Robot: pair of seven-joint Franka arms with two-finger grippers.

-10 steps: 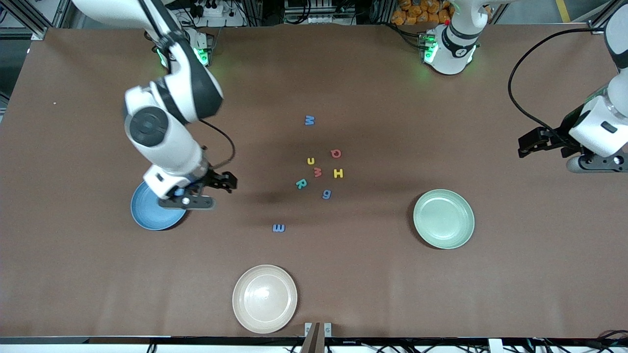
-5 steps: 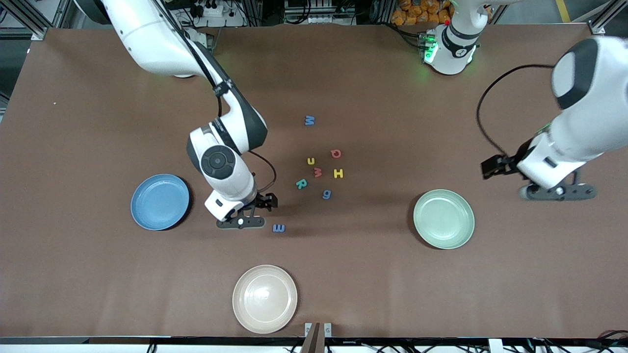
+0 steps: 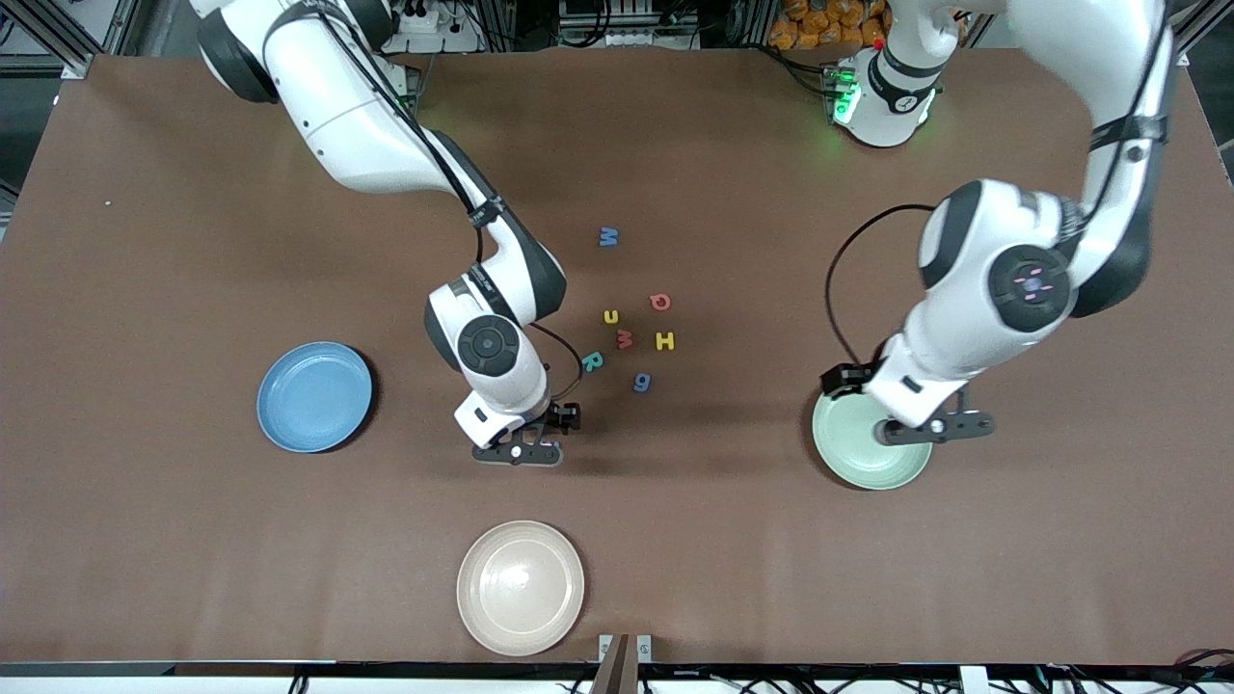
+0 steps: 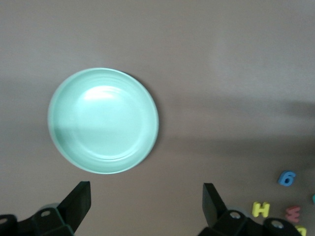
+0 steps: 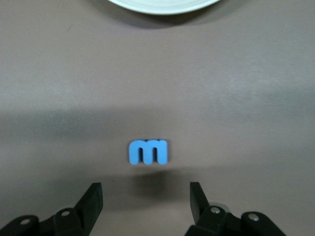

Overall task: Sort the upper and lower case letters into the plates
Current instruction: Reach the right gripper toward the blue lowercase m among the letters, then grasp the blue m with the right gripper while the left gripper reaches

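My right gripper is open and empty, low over the table. A small blue letter m lies flat just ahead of its fingertips; the gripper hides it in the front view. My left gripper is open and empty over the pale mint green plate, which is empty in the left wrist view. The sky blue plate is empty, toward the right arm's end. Blue M, red Q, yellow u, red m, yellow H, teal R and blue g lie mid-table.
A cream-beige plate sits empty near the table edge closest to the front camera; its rim shows in the right wrist view. The letter cluster lies between the two arms.
My right gripper swung from above the sky blue plate to over the blue m. My left gripper swung in from the table's end to over the mint green plate.
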